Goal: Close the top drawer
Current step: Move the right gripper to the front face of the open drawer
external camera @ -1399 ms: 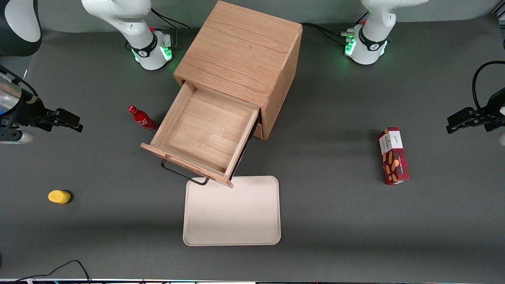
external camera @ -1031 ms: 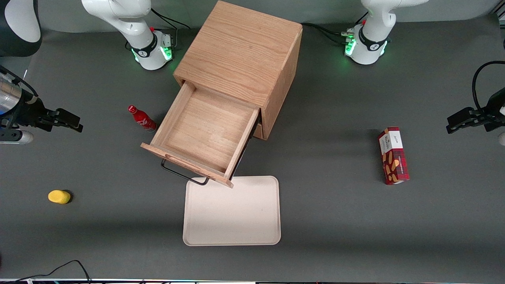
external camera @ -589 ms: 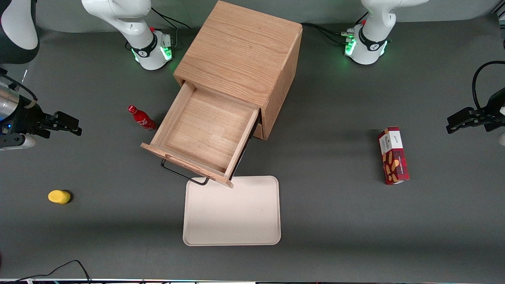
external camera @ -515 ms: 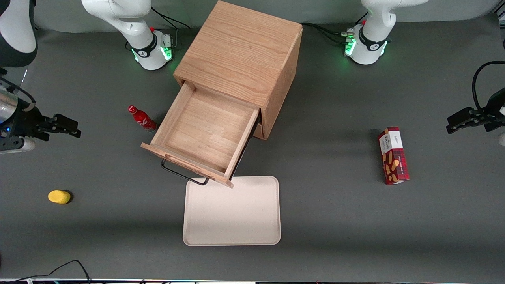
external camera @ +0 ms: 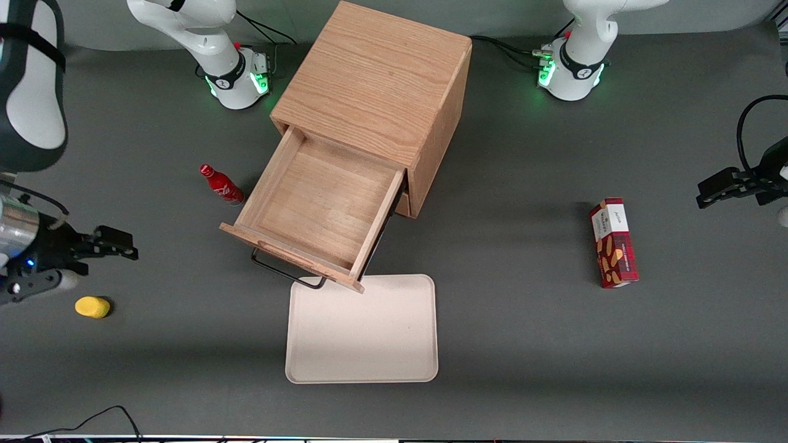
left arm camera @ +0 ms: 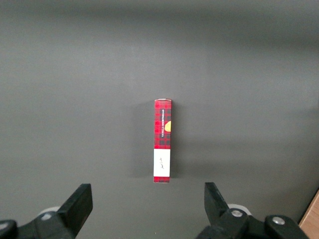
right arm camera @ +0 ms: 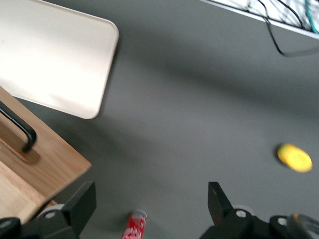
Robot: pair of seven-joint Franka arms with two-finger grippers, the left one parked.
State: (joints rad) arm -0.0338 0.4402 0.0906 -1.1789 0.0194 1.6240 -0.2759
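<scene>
The top drawer is pulled far out of the light-oak cabinet, and its inside is bare. Its thin black bar handle hangs on the flat front, just over the tray's edge. My right gripper is open and empty. It hovers above the table, well off the drawer toward the working arm's end, near the yellow object. In the right wrist view the gripper has its fingers wide apart, and a corner of the drawer front shows with the handle.
A red bottle lies beside the drawer, also seen in the right wrist view. A yellow object lies near the gripper. A beige tray lies in front of the drawer. A red box lies toward the parked arm's end.
My right gripper has moved nearer to the front camera, from level with the bottle toward the yellow object. The drawer has not moved.
</scene>
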